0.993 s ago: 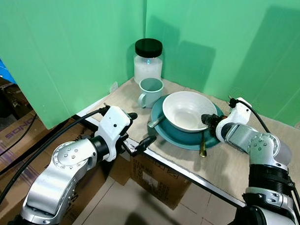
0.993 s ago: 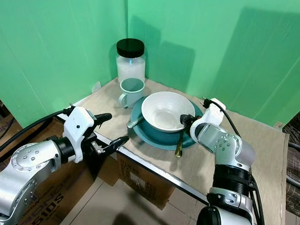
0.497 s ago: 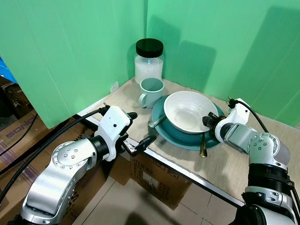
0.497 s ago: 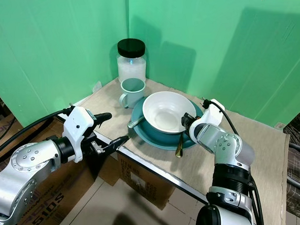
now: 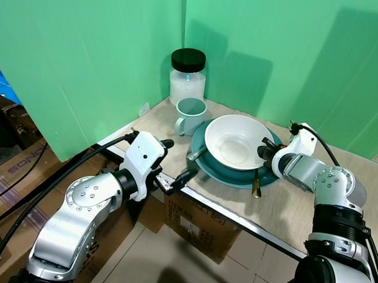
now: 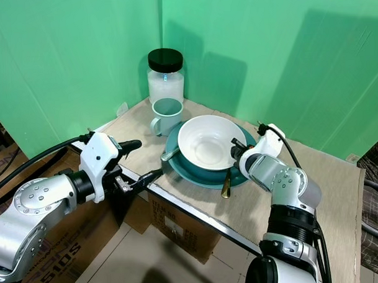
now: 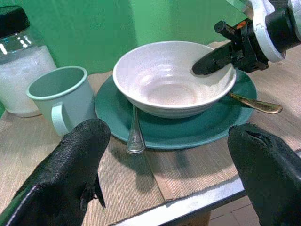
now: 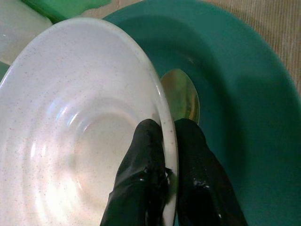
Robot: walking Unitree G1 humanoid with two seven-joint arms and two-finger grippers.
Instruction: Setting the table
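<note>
**Right gripper pinches the bowl rim; left gripper waits at the surface edge**

The white bowl (image 5: 237,139) sits on the teal plate (image 5: 222,168) near the corner of the surface (image 5: 290,203), which is hemmed on two sides by green walls (image 5: 87,58). The right gripper (image 8: 163,181) has its jaws closed narrowly over the bowl's rim on the robot's right side, one finger inside the bowl and one outside. Just beside that finger, a gold spoon (image 5: 256,184) lies on the plate with its handle running out over the plate's rim. A silver spoon (image 7: 135,136) rests across the plate's opposite rim, towards the left arm.

The pale green mug (image 5: 190,115) stands just beside the plate, and the black-lidded jar (image 5: 187,76) stands behind it, tight in the corner.

The left gripper (image 5: 176,162) hovers at the surface's near edge, jaws spread wide and holding nothing, facing the plate. Bare surface lies open to the robot's right of the plate. A cardboard box (image 5: 198,225) sits below the edge.
</note>
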